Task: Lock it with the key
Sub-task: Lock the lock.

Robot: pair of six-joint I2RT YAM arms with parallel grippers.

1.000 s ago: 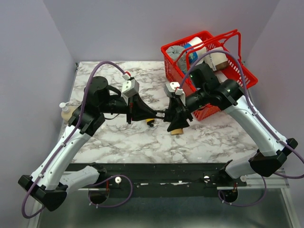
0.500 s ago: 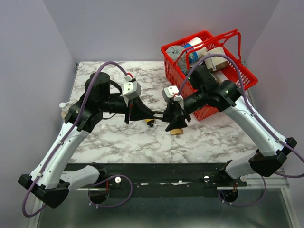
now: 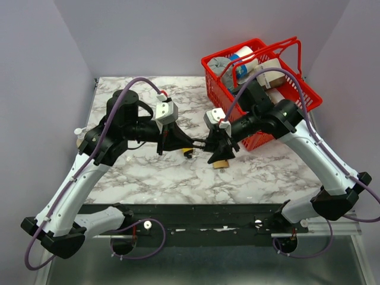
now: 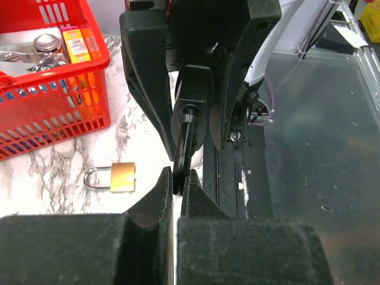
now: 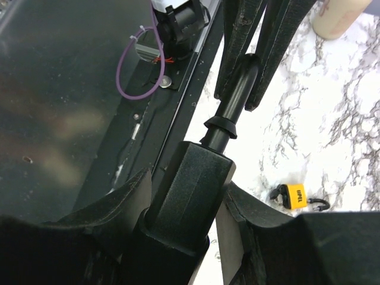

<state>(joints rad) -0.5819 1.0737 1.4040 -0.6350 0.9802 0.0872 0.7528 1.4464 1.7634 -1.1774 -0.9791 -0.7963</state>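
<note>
Above the middle of the marble table, my right gripper point(image 3: 210, 146) point(image 5: 190, 184) is shut on a black lock body point(image 5: 191, 199) point(image 4: 191, 110). A black key point(image 5: 237, 98) point(image 4: 181, 155) sticks out of the lock's end. My left gripper point(image 3: 194, 143) point(image 4: 179, 178) is shut on the key's head, and its fingers point(image 5: 237, 35) pinch it from both sides. Both grippers meet tip to tip and hold the lock and key in the air, level with each other.
A brass padlock point(image 4: 122, 177) point(image 3: 221, 162) lies on the table under the right gripper. A small yellow padlock point(image 5: 295, 196) point(image 3: 189, 154) lies near it. A red basket point(image 3: 270, 83) point(image 4: 59, 101) of goods stands at the back right. A beige bottle point(image 3: 83, 140) stands at the left edge.
Both wrists have turned a little while staying joined at the lock and key. The left arm's elbow has shifted slightly towards the back.
</note>
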